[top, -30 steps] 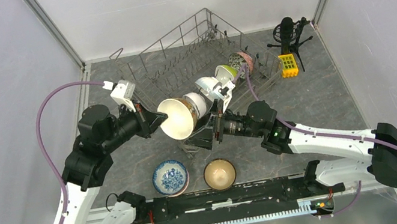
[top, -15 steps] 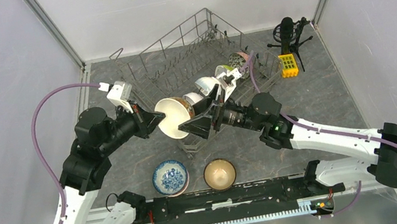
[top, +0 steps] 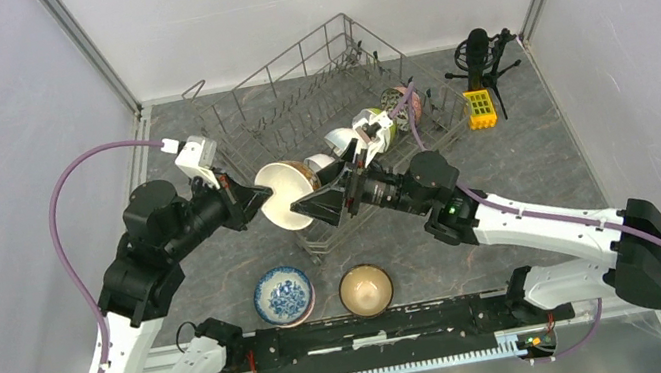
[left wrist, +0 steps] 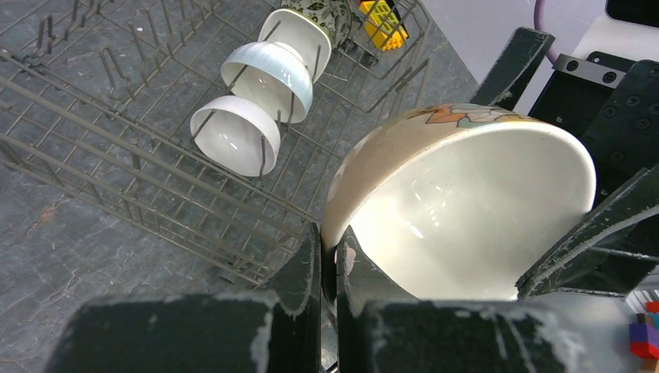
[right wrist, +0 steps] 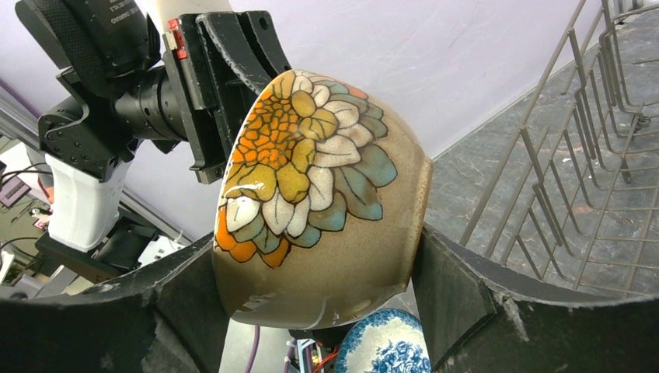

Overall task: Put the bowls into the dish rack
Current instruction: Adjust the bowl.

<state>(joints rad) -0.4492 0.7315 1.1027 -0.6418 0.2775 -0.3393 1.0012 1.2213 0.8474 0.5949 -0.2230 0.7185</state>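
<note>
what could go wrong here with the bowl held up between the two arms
1. The floral bowl hangs in mid-air, pinched only at its rim by the left gripper. The right gripper has its jaws around the rounded, glossy sides, but a firm hold is not evident; an early release could drop it.
2. If both arms grip and pull differently, the ceramic could twist out or chip.

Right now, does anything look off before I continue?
Nothing spilled or broken. One flowered bowl hangs in the air, pinched at its rim by the left fingers with the right fingers pressed on its sides. The rack sits skewed on the table.
</note>
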